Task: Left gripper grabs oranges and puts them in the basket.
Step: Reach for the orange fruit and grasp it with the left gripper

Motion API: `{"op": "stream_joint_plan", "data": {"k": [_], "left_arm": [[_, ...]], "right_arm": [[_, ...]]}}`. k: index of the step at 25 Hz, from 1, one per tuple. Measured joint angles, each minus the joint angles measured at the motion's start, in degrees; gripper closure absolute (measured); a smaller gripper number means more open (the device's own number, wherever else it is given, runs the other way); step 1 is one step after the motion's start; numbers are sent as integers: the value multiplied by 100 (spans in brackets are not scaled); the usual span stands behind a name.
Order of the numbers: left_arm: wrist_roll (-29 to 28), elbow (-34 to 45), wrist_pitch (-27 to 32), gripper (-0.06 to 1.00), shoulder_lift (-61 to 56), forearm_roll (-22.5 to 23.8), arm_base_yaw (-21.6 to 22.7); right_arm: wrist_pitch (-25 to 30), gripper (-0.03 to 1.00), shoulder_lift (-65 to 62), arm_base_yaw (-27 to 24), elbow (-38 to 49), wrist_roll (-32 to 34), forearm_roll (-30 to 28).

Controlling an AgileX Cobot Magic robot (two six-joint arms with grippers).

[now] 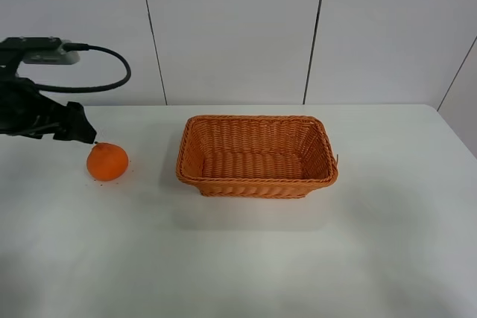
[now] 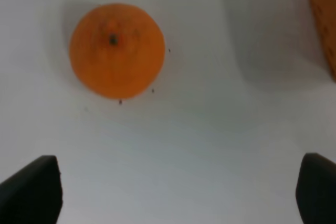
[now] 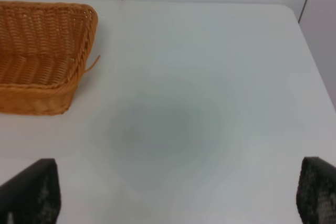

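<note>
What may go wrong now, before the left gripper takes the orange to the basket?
The round bright-orange fruit lies off-centre from the open black left gripper, so one finger may push it and it may roll.
Carried low, it could hit the rim of the orange-brown woven wicker basket.

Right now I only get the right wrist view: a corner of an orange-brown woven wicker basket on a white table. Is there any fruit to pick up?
Observer: Yes, one round bright-orange fruit lies on the white table, left of the wicker basket in the exterior high view and apart from it.
Operator: Anything inside the basket?
Observer: No, all of its woven floor is bare.
Operator: Is an arm near the fruit?
Observer: The left end effector is open, with the fruit just ahead of it, not gripped.
</note>
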Motion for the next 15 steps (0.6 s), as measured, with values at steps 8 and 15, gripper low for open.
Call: {"op": "stream_joint_plan", "data": {"k": [8, 15], "left_arm": [[160, -1197, -137, -5, 1859, -5, 0], [165, -1830, -139, -5, 2759, 125, 0]], "right_arm": [[0, 27, 0, 0, 0, 0, 0], [0, 27, 0, 0, 0, 0, 0]]}}
